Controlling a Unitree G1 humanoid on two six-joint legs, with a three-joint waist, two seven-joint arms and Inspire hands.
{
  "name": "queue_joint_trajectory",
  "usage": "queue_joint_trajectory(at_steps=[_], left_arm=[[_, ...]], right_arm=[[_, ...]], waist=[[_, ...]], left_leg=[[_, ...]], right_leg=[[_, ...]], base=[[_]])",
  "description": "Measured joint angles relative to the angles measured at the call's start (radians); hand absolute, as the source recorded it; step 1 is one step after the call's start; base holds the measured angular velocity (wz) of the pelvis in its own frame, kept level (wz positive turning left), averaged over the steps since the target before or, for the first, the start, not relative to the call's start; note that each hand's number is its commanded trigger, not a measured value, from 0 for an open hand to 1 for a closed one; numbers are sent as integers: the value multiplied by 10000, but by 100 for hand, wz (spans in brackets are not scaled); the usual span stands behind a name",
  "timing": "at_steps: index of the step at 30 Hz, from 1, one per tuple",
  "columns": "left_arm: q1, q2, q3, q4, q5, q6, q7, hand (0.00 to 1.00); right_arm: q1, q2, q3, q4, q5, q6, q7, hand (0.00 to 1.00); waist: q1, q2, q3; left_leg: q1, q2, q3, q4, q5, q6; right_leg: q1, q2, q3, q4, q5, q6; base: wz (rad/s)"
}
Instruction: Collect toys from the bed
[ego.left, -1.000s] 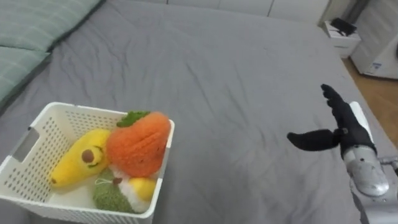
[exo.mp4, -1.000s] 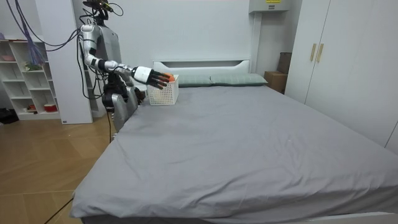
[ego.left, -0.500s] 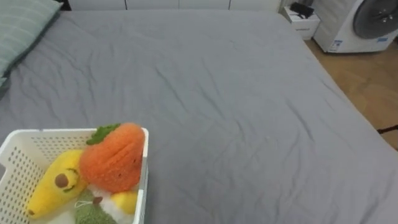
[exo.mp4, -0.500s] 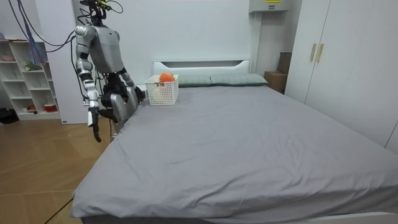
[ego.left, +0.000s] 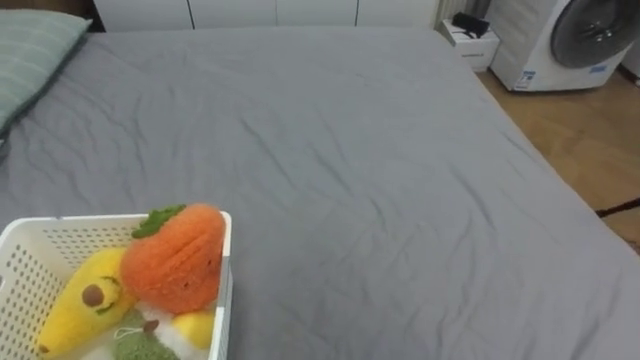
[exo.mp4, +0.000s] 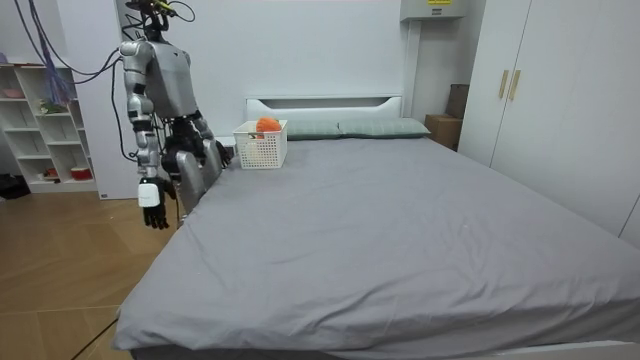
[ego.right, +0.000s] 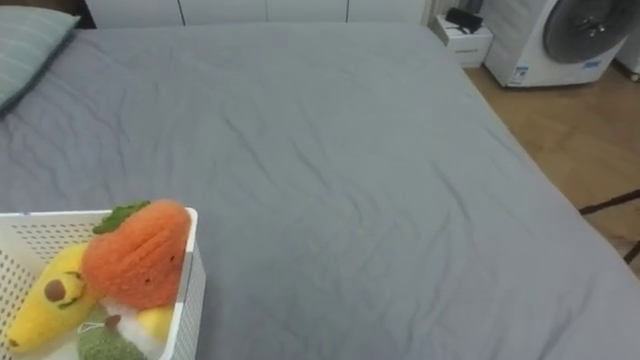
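A white plastic basket (ego.left: 60, 225) sits on the grey bed (ego.left: 350, 180) near the pillows, at the lower left of the eye views. Inside it lie an orange plush strawberry (ego.left: 175, 260) with a green top, a yellow plush banana (ego.left: 85, 300), a green plush toy (ego.left: 135, 345) and a small yellow toy (ego.left: 195, 325). In the room view the basket (exo.mp4: 262, 148) stands at the bed's head end, and I stand upright beside the bed there. My right hand (exo.mp4: 152, 200) hangs low at my side, away from the basket, its fingers relaxed and holding nothing.
A striped green pillow (ego.left: 35, 45) lies at the upper left. Past the foot of the bed are a washing machine (ego.left: 575, 40), a small white stand (ego.left: 470, 40) and wooden floor. White shelves (exo.mp4: 40, 130) stand behind me, and wardrobes (exo.mp4: 560, 110) line the far side.
My right arm, stretched out over the bed a second ago, has dropped to my side. The eye views have shifted, so the basket sits lower and further left.
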Motion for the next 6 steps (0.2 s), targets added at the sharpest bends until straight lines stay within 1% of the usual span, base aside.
queue_joint_trajectory(at_steps=[1, 3, 6], left_arm=[[4, -4, -69, 5, -1, 15, 7, 0], [-9, -10, -234, 5, -2, 41, 9, 0], [-27, -76, -508, -8, -3, 149, 8, 0]], right_arm=[[-225, -1, 176, 2, -71, -3, -8, 0], [-384, 6, 461, 0, -99, -3, -4, 0], [-592, 33, 809, -22, -250, -1, -2, 0]], waist=[[20, 13, 5], [43, 31, 4], [260, 54, 12]], left_leg=[[11, 4, -24, 1, 1, -3], [24, 4, -121, 1, 2, -7], [-2, 5, -177, 0, 14, -26]], right_leg=[[28, 10, 0, -11, -1, 1], [128, 31, -38, -116, -2, 2], [136, 43, -76, -168, -12, 6]], base=[[10], [17], [8]])
